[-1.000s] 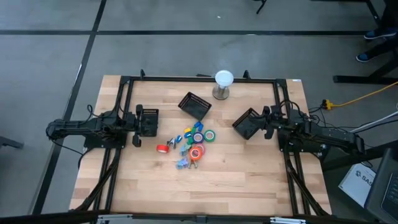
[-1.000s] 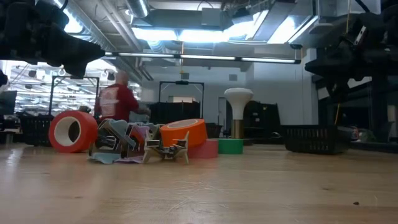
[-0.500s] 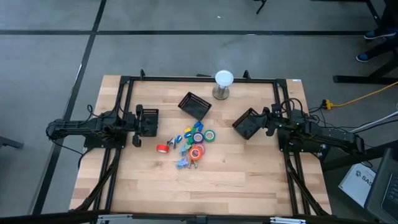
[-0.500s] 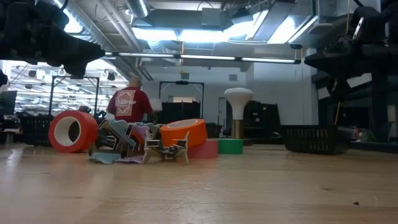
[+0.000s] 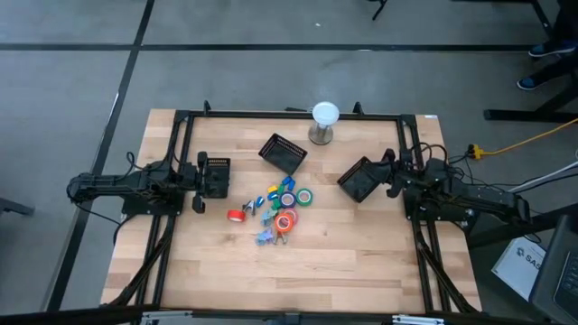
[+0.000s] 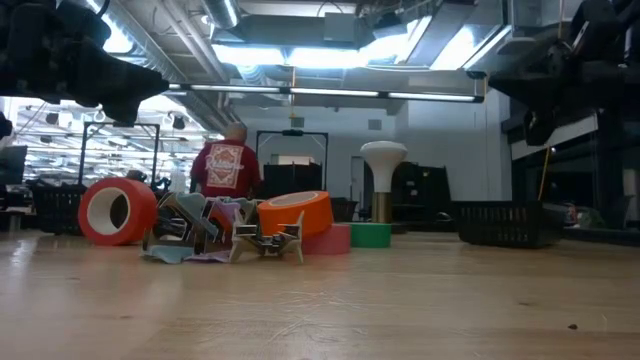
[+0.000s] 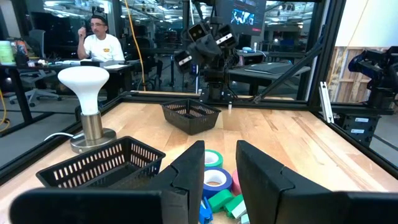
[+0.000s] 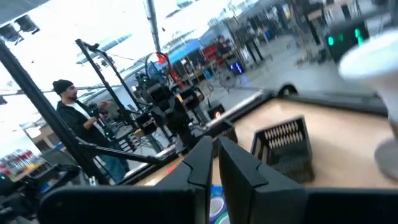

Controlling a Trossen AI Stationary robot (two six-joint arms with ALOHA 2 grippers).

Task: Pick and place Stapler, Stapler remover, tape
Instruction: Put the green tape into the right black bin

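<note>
A heap of small items lies mid-table (image 5: 276,208): a red tape roll (image 5: 236,215) standing on edge (image 6: 117,211), an orange roll (image 5: 284,222) (image 6: 296,212), a green roll (image 5: 304,196), and blue and green blocky pieces. A small metal claw-like piece (image 6: 268,240) stands in front of the orange roll. My left gripper (image 5: 204,178) waits left of the heap, open (image 7: 221,168), pointing at it. My right gripper (image 5: 386,175) hovers at the right beside a black basket (image 5: 358,180), shut (image 8: 215,163).
A second black mesh basket (image 5: 283,152) sits tilted behind the heap, near a white-topped lamp (image 5: 323,122). A black frame (image 5: 289,115) rims the table. Bare wood lies in front of the heap (image 5: 298,271). People show in the room beyond (image 6: 225,165).
My right arm has risen a little and tipped, its dark shape standing higher in the low view. Nothing on the table has moved. A person in a red shirt has walked across the room behind.
</note>
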